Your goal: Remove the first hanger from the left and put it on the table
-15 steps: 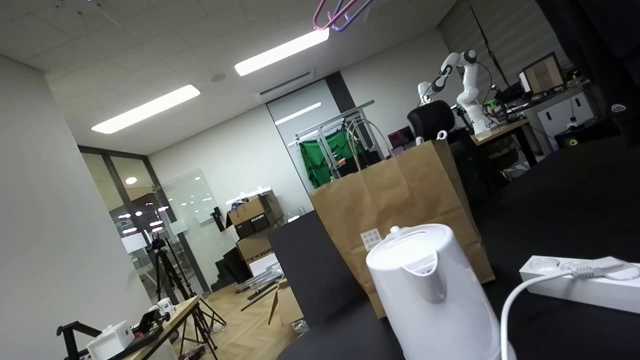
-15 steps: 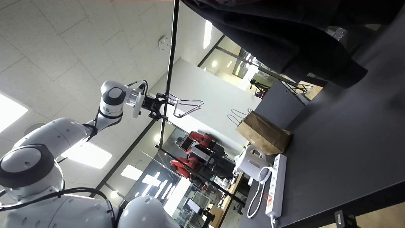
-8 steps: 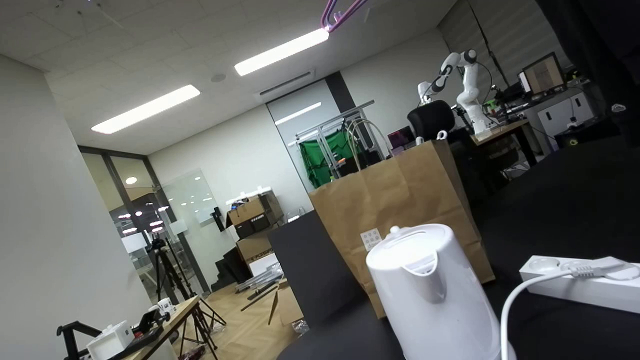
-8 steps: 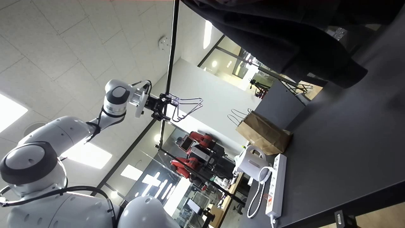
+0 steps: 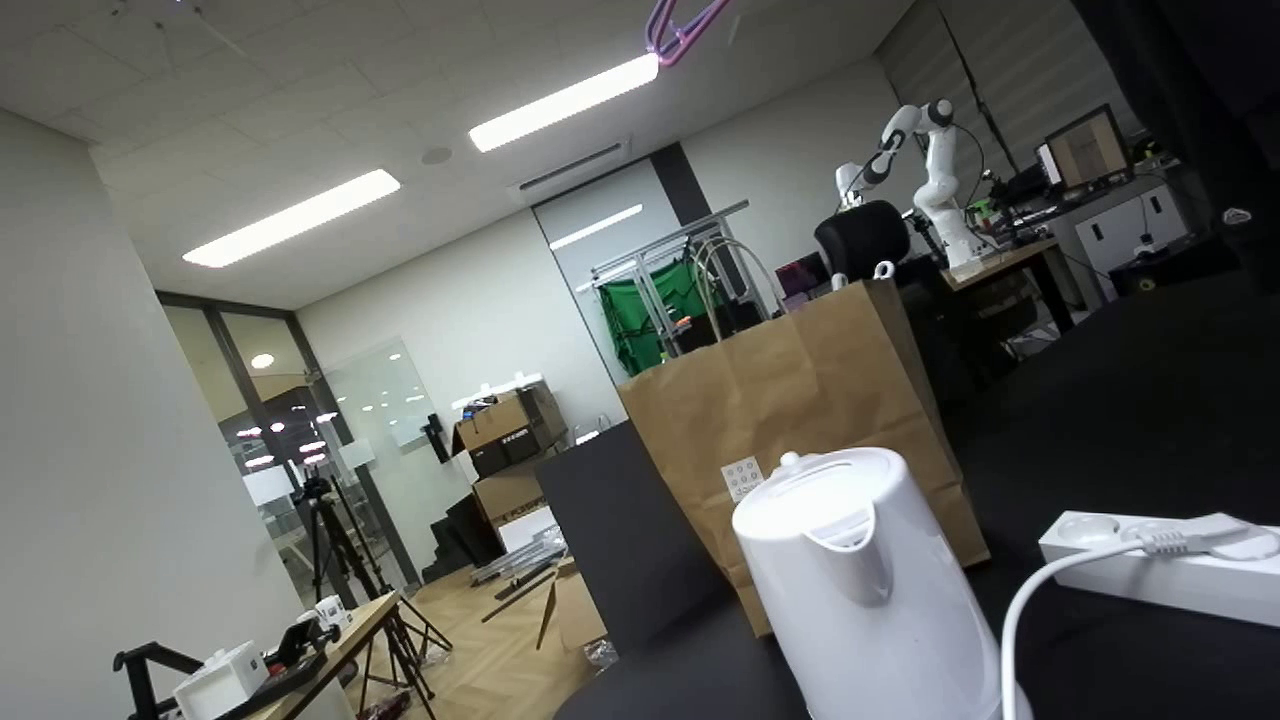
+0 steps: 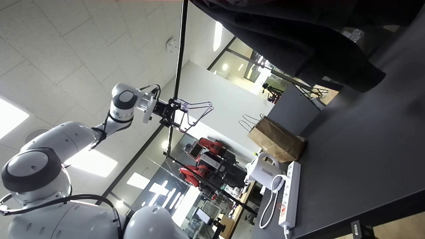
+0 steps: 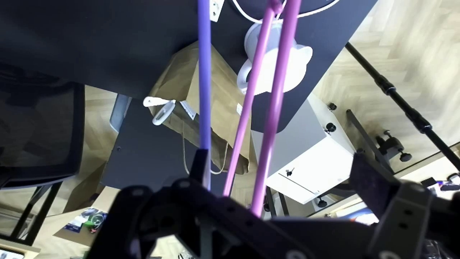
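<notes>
The pink hanger (image 7: 278, 97) shows in the wrist view as two pink rods. They cross the gap between the fingers of my gripper (image 7: 284, 172), nearer the left finger. A purple hanger (image 7: 205, 72) runs down at the left finger's tip; I cannot tell whether they touch. The gripper is open, its right finger well apart from the rods. In an exterior view the gripper (image 6: 172, 114) is up at the black rail beside the hanging hangers. The pink hanger's lower end (image 5: 703, 27) shows at the top of an exterior view. The black table (image 6: 348, 149) lies below.
A black rail (image 6: 181, 49) runs past the gripper, with dark clothing (image 6: 298, 49) at the upper right. On the table stand a brown paper bag (image 6: 275, 139), a white kettle (image 6: 265, 174) and a white power strip (image 6: 290, 196) with a cord.
The arm and gripper have barely moved in an exterior view. The hangers have shifted and swung, their lower ends now closer together in an exterior view.
</notes>
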`<move>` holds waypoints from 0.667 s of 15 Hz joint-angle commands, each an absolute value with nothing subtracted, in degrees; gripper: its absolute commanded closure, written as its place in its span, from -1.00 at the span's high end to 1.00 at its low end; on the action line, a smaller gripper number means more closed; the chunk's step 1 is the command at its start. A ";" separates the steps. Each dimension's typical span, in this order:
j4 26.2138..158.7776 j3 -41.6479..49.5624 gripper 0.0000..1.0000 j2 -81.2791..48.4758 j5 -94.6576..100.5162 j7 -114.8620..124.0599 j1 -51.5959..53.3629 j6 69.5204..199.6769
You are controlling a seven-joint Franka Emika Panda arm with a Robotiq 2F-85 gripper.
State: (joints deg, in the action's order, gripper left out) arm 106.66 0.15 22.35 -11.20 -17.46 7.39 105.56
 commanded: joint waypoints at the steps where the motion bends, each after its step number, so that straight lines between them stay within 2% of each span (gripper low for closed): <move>1: 105.17 -0.02 1.00 21.39 -11.74 -17.42 7.49 104.03; 10: 105.03 -3.48 1.00 20.59 -10.80 -15.82 8.15 104.47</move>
State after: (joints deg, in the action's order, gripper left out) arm 106.66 -2.58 21.38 -11.20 -17.38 7.50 105.32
